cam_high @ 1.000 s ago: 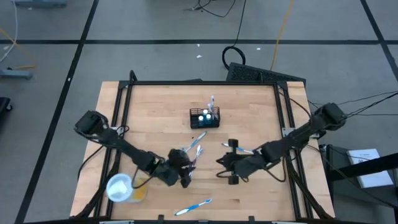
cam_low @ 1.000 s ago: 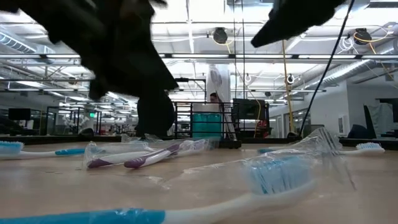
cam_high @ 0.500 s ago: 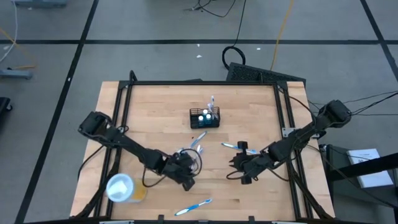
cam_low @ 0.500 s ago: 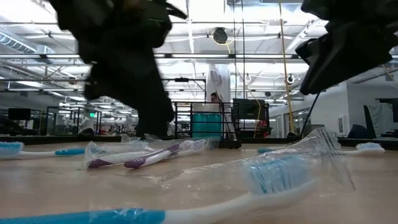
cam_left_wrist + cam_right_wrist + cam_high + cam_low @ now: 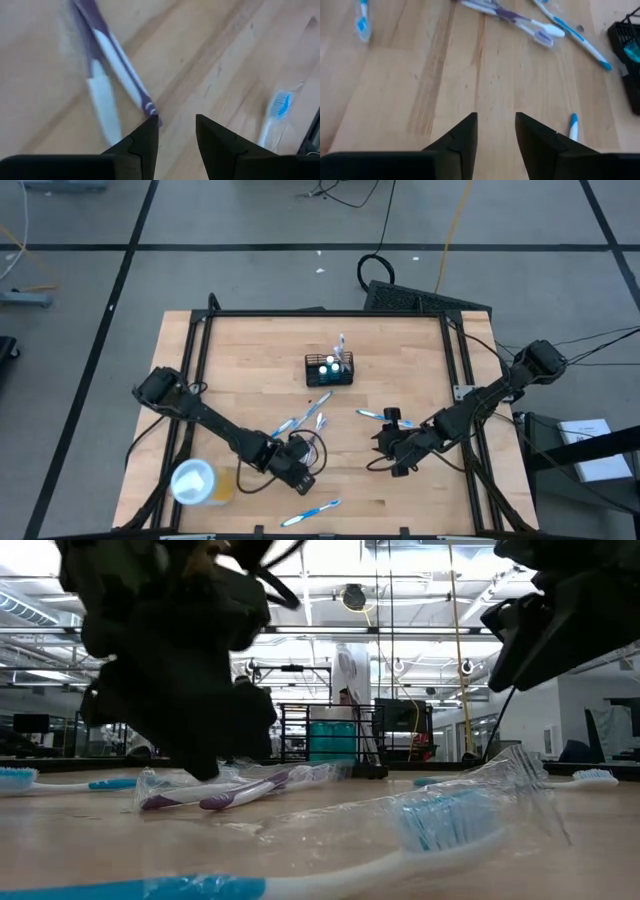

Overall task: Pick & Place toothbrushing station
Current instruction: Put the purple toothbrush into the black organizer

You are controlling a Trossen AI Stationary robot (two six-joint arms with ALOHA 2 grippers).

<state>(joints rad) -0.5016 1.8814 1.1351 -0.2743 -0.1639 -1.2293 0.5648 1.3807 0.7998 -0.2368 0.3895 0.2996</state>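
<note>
Nearest the front edge of my wooden table lies a blue-and-white toothbrush, alone and well clear of both my arms. The yellow cup with its white lid sits at the front left corner. My left gripper hangs low over the boards just behind that toothbrush, fingers parted a little with bare wood between them; they hold nothing. A purple toothbrush in clear wrap lies just ahead of those tips. My right gripper sits over the right half of the table, its fingers likewise apart and empty. A blue toothbrush rests close behind it. Farther back, near the middle, stands the black wire-mesh toothbrushing station, upright, with toothbrushes standing in it, well apart from both grippers
</note>
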